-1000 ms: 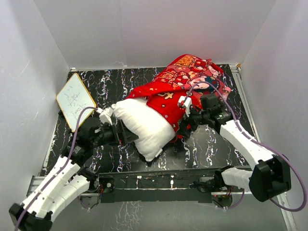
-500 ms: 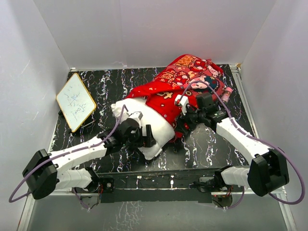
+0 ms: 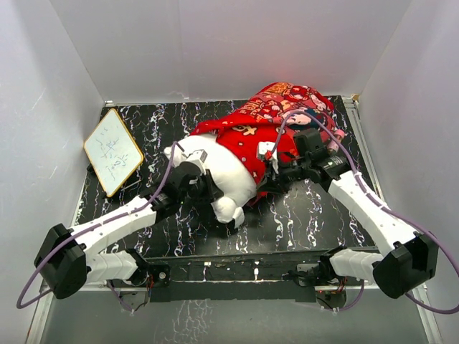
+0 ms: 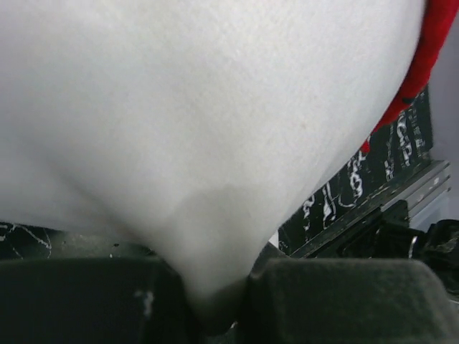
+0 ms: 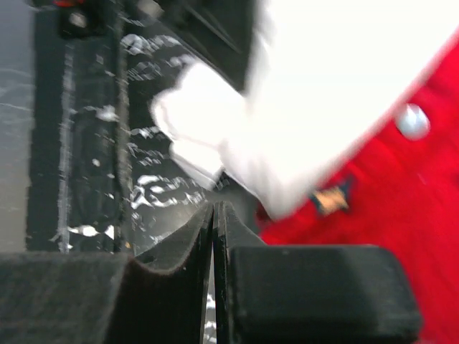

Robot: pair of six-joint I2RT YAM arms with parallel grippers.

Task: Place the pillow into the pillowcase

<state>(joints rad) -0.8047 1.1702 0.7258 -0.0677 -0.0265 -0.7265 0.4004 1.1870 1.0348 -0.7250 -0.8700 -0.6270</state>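
Stuffing is judged to be the step in hand, with the job perhaps half done. On the left, a fold of the pillow (image 3: 231,183) is pinched between the closed pads of the left gripper (image 4: 215,308). The pillow's near end lies bare on the table (image 3: 308,215), while its far end is covered by the pillowcase (image 3: 251,136), which is bunched toward the back right corner. Further right, the right gripper (image 5: 214,231) is seen at the red hem with its fingers pressed together; no cloth can be made out between them. For the next move, the hem would need to be caught and drawn toward the near edge while the pillow is pushed deeper inside.
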